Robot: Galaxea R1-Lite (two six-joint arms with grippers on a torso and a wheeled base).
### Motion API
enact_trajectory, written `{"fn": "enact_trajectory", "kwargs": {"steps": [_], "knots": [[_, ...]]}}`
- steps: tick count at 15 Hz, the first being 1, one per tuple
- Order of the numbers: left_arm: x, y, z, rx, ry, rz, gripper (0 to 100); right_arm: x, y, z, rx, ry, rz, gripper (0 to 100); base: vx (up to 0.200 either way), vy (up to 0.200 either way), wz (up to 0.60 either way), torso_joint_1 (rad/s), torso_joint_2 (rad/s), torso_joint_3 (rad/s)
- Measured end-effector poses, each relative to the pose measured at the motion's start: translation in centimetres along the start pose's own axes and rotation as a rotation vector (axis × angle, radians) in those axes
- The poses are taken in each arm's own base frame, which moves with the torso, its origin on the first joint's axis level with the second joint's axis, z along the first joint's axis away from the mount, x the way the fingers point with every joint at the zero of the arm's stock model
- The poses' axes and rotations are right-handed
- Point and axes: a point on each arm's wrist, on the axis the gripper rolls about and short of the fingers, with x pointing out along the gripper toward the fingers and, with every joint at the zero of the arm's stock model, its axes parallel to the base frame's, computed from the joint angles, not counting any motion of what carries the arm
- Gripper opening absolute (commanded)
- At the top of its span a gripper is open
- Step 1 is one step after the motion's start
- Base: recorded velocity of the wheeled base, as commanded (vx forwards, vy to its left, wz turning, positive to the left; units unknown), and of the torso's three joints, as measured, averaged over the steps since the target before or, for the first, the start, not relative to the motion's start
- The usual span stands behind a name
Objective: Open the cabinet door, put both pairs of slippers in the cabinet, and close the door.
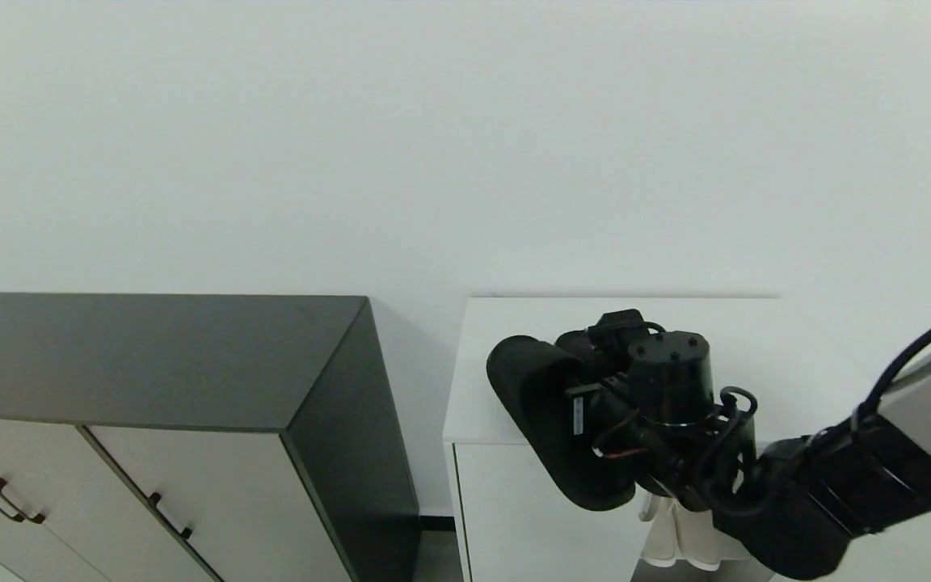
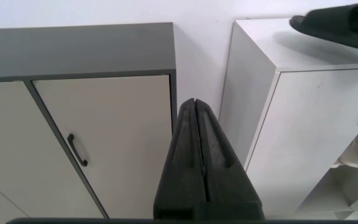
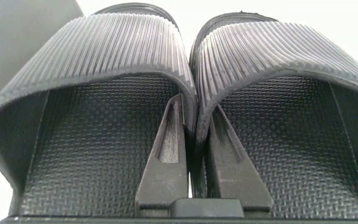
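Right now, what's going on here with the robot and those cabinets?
The right gripper is shut on a pair of black slippers, pinching their inner walls together and holding them over the top of the white cabinet. The left gripper is shut and empty, facing the dark-topped cabinet, whose doors are closed. What looks like a white pair of slippers shows lower down at the white cabinet's front. The black pair is not yet inside.
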Motion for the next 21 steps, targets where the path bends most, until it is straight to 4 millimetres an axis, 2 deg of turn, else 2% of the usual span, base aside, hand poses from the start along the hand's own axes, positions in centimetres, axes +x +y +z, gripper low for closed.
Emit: {"fn": "enact_trajectory", "kwargs": {"steps": [2,4,6,18,21], "knots": [[0.0,0.0,0.0,0.000,0.000,0.000,0,-2.0,0.0,-0.5,-0.012,0.012,0.036,0,0.000,0.000,0.00,0.000,0.00,0.000],[0.0,0.0,0.0,0.000,0.000,0.000,0,-2.7,-0.1,-0.6,-0.016,0.014,0.043,0,0.000,0.000,0.00,0.000,0.00,0.000],[0.0,0.0,0.0,0.000,0.000,0.000,0,-3.0,-0.2,-0.6,-0.019,0.016,0.039,0,0.000,0.000,0.00,0.000,0.00,0.000],[0.0,0.0,0.0,-0.001,0.000,0.000,0,-3.1,-0.5,-0.8,-0.018,0.008,0.026,0,-0.200,0.000,0.00,0.001,0.00,0.003],[0.0,0.0,0.0,-0.002,0.000,0.000,0,-3.0,-0.5,-0.9,-0.023,0.013,0.023,0,0.000,0.000,0.00,0.000,0.00,0.000]]}}
